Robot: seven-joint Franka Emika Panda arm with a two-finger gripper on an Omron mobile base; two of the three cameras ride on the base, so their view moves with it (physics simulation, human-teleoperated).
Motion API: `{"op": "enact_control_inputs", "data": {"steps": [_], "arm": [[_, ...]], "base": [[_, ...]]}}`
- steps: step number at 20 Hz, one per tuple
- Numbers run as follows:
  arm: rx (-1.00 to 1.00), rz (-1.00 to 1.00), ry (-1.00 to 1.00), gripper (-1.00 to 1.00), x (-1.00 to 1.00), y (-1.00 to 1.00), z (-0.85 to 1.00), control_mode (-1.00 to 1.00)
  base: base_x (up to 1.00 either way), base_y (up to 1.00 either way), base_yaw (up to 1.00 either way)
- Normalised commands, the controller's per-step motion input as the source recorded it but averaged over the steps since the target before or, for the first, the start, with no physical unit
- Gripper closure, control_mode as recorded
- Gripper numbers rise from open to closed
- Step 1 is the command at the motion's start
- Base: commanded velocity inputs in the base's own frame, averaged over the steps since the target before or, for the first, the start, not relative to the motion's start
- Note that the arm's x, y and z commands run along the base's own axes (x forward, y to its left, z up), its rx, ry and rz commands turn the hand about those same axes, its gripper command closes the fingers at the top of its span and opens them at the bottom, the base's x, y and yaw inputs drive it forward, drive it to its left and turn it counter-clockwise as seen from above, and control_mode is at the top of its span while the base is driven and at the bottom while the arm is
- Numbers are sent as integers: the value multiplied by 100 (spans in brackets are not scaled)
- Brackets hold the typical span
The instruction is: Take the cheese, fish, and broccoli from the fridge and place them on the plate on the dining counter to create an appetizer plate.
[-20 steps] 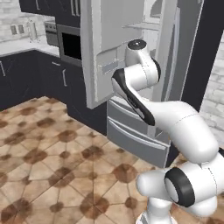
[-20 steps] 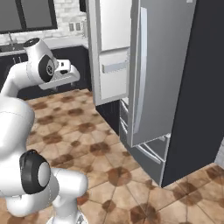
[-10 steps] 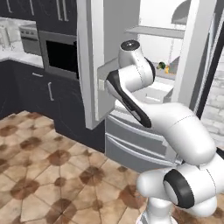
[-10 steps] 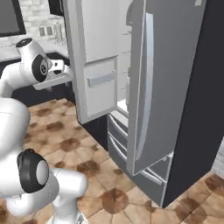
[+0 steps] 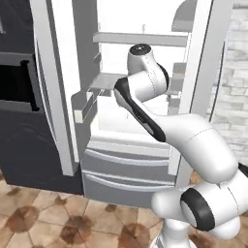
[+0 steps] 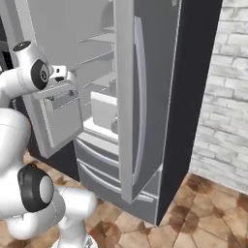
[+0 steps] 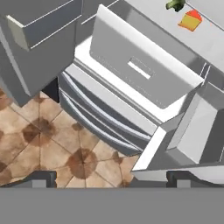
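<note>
The cheese [image 7: 191, 21] lies on a pale fridge shelf at the upper right of my hand view, an orange-yellow wedge with a reddish top corner. Just beside it, toward the top edge, sits the broccoli [image 7: 175, 5], a dark-green lump cut off by the frame; the two are close but apart. Below them in that view a white pull-out drawer [image 7: 142, 70] stands out from the fridge [image 5: 145, 145], with the lower freezer drawers [image 7: 100, 118] under it and brown tiled floor [image 7: 39, 140] at the lower left. A door bin [image 7: 192, 131] fills the lower right.

My gripper [image 7: 111, 177] shows as two dark fingertips [image 7: 39, 178] at the bottom of the hand view, spread wide apart with nothing between them. In the left base view my arm reaches up at centre frame toward the open fridge; in the right base view the fridge's right door [image 6: 140, 97] stands open at centre.
</note>
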Motion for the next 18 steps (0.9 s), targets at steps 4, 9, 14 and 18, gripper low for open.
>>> {"op": "enact_control_inputs", "data": {"steps": [4, 9, 14, 18], "arm": [[0, 0, 0, -100, 0, 0, 0, 100], [0, 0, 0, -100, 0, 0, 0, 100], [0, 0, 0, -100, 0, 0, 0, 100], [0, 0, 0, -100, 0, 0, 0, 100]], "base": [[50, 49, -67], [41, 71, -60], [48, 67, -53], [48, 45, -39]]}}
